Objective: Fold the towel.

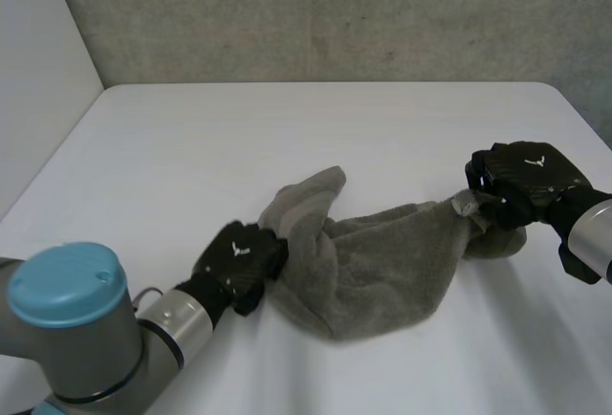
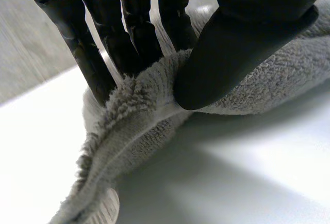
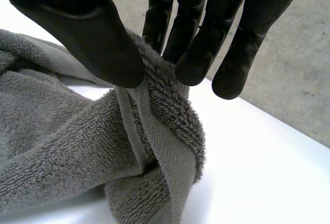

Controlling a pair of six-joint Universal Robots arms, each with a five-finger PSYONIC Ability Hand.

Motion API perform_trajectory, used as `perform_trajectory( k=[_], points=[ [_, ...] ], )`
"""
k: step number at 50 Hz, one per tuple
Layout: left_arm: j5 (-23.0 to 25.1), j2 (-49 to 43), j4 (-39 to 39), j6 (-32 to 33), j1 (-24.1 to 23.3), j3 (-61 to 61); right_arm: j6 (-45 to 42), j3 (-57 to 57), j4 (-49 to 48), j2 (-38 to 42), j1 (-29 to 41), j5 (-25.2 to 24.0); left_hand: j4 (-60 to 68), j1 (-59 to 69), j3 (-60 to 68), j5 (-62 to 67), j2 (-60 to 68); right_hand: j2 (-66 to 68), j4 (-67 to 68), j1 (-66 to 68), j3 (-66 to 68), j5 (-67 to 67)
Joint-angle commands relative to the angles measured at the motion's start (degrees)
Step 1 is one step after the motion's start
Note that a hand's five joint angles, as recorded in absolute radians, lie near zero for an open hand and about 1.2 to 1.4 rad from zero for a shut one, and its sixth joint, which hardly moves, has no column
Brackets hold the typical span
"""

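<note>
Two hands on one grey towel, white table

1. Left arm (image 1: 96,329), grey joint with a light-blue cap. It is the nearest item in the head view, at the near left.

2. Left hand (image 1: 241,260), just beyond the arm, at the towel's left end. The head view gives only its back. The left wrist view adds the grip: the thumb (image 2: 242,43) presses onto a doubled hem of the towel, the fingers (image 2: 129,33) stand behind the same fold, and the cloth is pinched between them.

3. Towel (image 1: 382,262), crumpled and not folded. It lies in a loose band across the middle of the table between the two hands. Its middle sags toward the near edge, and one flap is bunched up just beyond the left hand. Only the head view gives this whole outline; each wrist view gives pile and hem close up at its own hand.

4. Right hand (image 1: 521,184), farther back at the towel's right end, well apart from the left hand. In the right wrist view the thumb (image 3: 87,33) is on one side of a rolled edge of the towel and the fingers (image 3: 201,38) on the other, with the ridge clamped between them. The rest of the cloth drops below the fingertips and spreads over the table.

5. Table (image 1: 287,138), white. It carries the towel and runs on past it to the far edge.

6. Wall (image 1: 335,13), grey and rough, behind the table's far edge. A like grey surface shows past the fingers in the right wrist view.
</note>
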Motion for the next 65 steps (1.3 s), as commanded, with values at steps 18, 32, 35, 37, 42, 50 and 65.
perform_trajectory(
  k=[18, 32, 35, 37, 42, 50, 65],
  points=[
    [-0.11, 23.67, -5.27, -10.19, 8.27, 0.17, -2.87, -19.99, 24.56, -10.33, -3.67, -1.88, 10.42, 13.87, 10.57, 12.72, 10.47, 6.57, 3.83, 5.97, 3.50, 5.40],
    [-1.25, -7.45, -9.66, -7.39, 8.90, 20.25, -17.04, -36.47, 31.09, 19.53, 4.92, 6.19, 10.42, 13.87, 10.57, 12.72, 10.47, 6.57, 3.83, 5.97, 3.50, 5.40],
    [-2.82, -8.78, -10.45, -7.92, 8.99, 29.04, -11.95, -42.90, 22.51, 21.04, 8.53, 6.29, 10.42, 13.87, 10.57, 12.72, 10.47, 6.57, 3.83, 5.97, 3.50, 5.40],
    [-4.57, -8.61, -10.28, -8.27, 8.90, 32.91, -8.85, -44.69, 15.60, 20.95, 9.34, 6.38, 10.42, 13.87, 10.57, 12.72, 10.47, 6.57, 3.83, 5.97, 3.50, 5.40],
    [-10.39, -4.30, -5.18, -11.17, 9.07, 40.77, 2.49, -41.08, -11.03, 15.33, 9.52, 6.82, 10.42, 13.87, 10.57, 12.72, 10.47, 6.57, 3.83, 5.97, 3.50, 5.40],
    [-12.15, 4.05, 7.47, -16.36, 12.76, 37.78, 19.63, -35.11, -21.84, 5.66, 7.06, 5.15, 10.42, 13.87, 10.57, 12.72, 10.47, 6.57, 3.83, 5.97, 3.50, 5.40],
    [-4.08, 2.74, 2.38, -15.48, 18.12, 10.65, -10.34, -37.66, 25.00, 21.39, 2.05, -4.96, 10.42, 13.87, 10.57, 12.72, 10.47, 6.57, 3.83, 5.97, 3.50, 5.40]
  ],
)
